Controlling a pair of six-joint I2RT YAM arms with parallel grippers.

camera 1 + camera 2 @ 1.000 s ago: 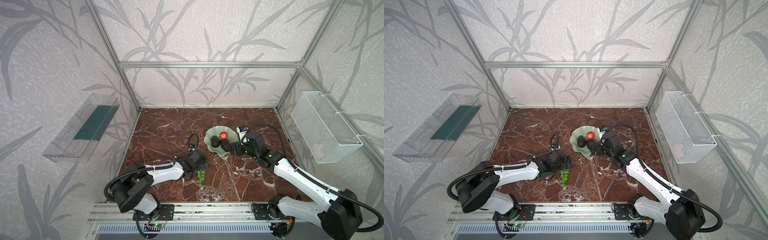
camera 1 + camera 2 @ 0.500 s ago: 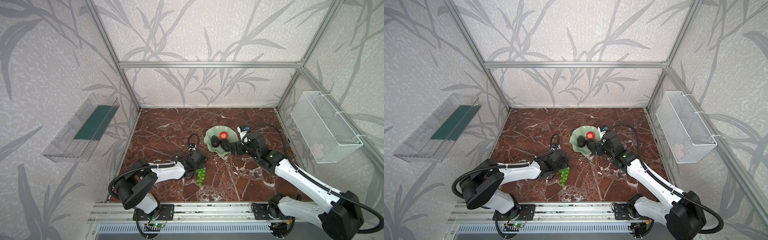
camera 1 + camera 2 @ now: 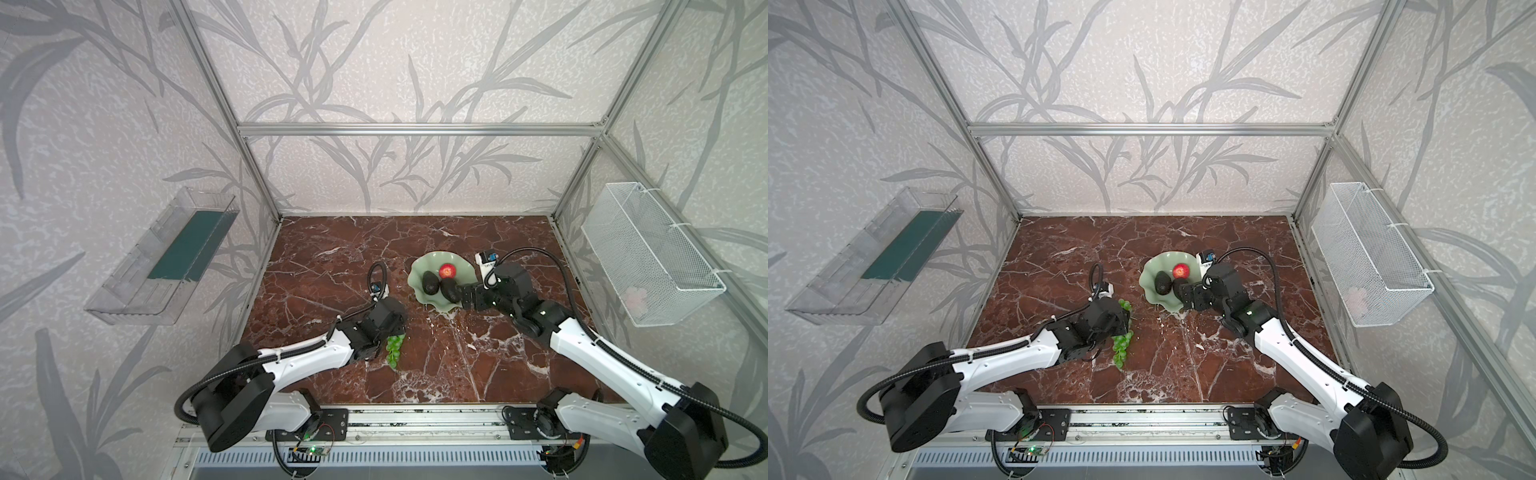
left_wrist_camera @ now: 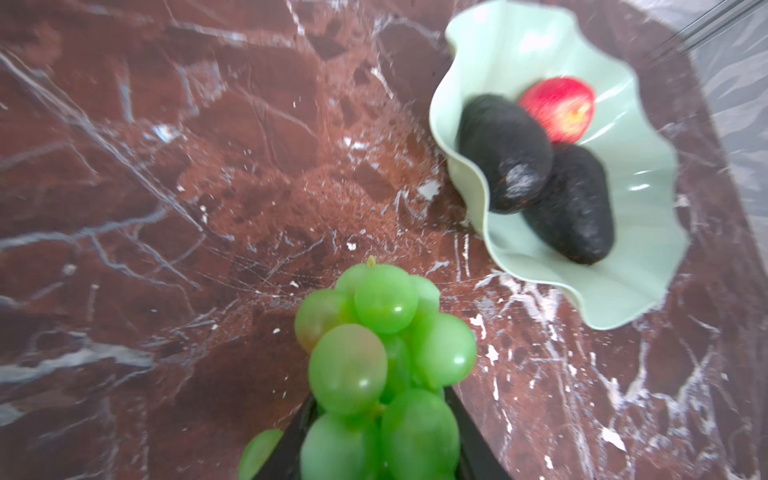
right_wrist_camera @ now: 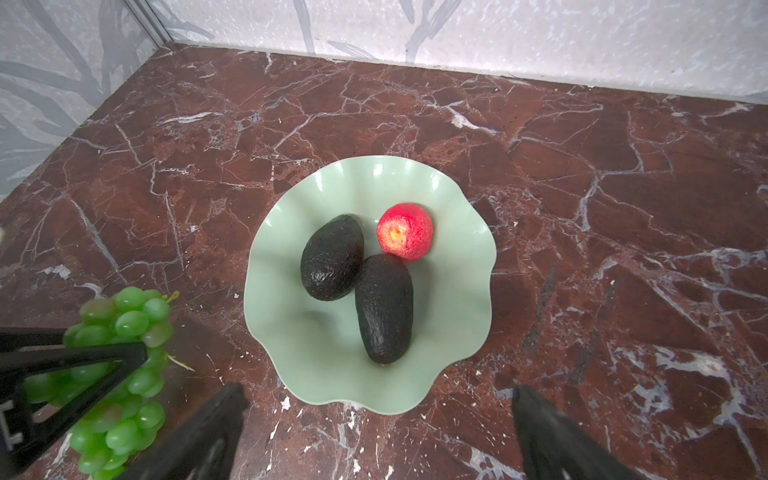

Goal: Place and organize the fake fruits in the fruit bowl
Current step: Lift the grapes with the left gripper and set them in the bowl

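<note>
Grapes [image 3: 394, 353], a long glossy green bunch, are pinched between the fingers of the left gripper [image 4: 380, 432], whose jaws press in on the fruit from 2 sides. In the right wrist view the black fingers [image 5: 83, 361] cross the bunch [image 5: 120, 374] about midway along its length, with berries showing on either side of them. In a top view one end of the bunch [image 3: 1122, 347] trails toward the front edge of the marble tabletop [image 3: 1059, 257]. Whether it is off the marble or resting on it I cannot tell.

Near the grapes, toward the right and farther back, the pale green fruit bowl [image 5: 316, 340] stands on the marble. Inside it lie 2 dark avocados, one [image 5: 331, 257] leaning against the other [image 5: 384, 309], and 1 red apple [image 5: 405, 232] touches them at the far side.

Just beside the bowl, the right gripper [image 5: 378, 392] hovers with its jaws spread wide and nothing between them, its fingers well above the tabletop.

On the left wall hangs a clear plastic tray [image 3: 166, 257], on the right wall a white wire basket [image 3: 648, 249].
</note>
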